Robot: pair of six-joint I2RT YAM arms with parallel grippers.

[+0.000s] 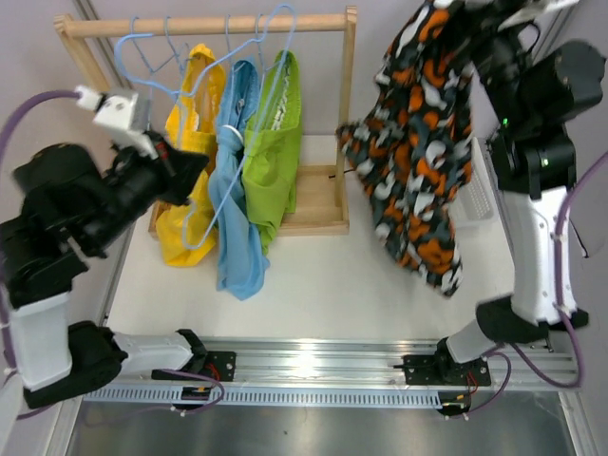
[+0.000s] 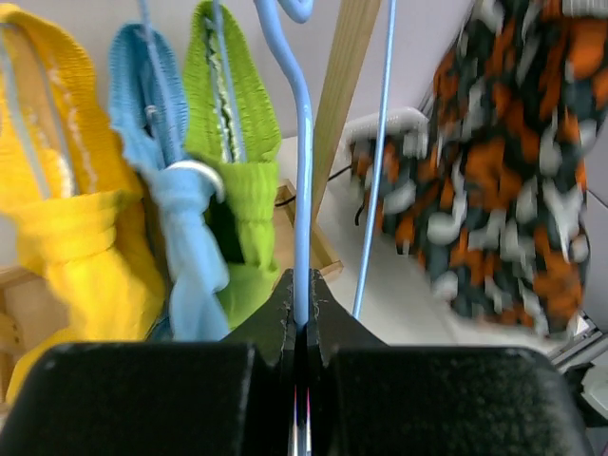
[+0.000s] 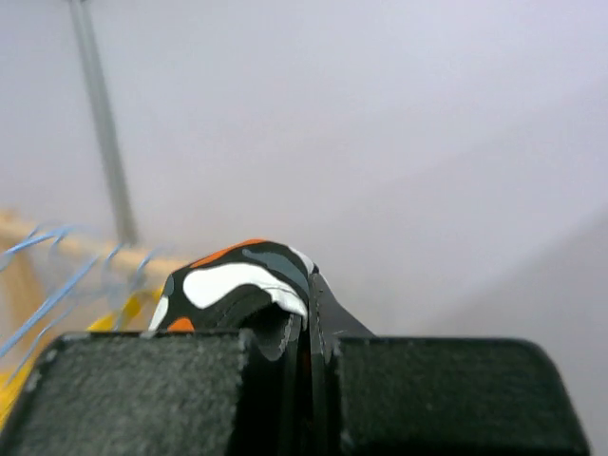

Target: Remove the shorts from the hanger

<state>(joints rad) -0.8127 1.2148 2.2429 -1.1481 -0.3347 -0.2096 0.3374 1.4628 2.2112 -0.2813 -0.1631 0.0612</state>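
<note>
The black shorts with orange and white pattern (image 1: 418, 142) hang in the upper right of the top view, right beside the wooden rack (image 1: 209, 26) at upper left. They are light, limp cloth: they drape and fold under their own weight, so we judge that a pinch on a gathered edge near the waistband holds best.

The right gripper (image 3: 306, 309) does that, its fingers closed tight on a bunched fold at the top. That arm stands tall and nearly upright, so the fabric dangles above the table.

The left gripper (image 2: 302, 318) is clamped shut on the thick wire of a blue hanger (image 2: 302, 190), with the left arm reaching in high from the left edge.

3 pairs remain on the rack: yellow shorts (image 1: 185, 228), light blue shorts (image 1: 237, 237) and lime green shorts (image 1: 271, 161).
</note>
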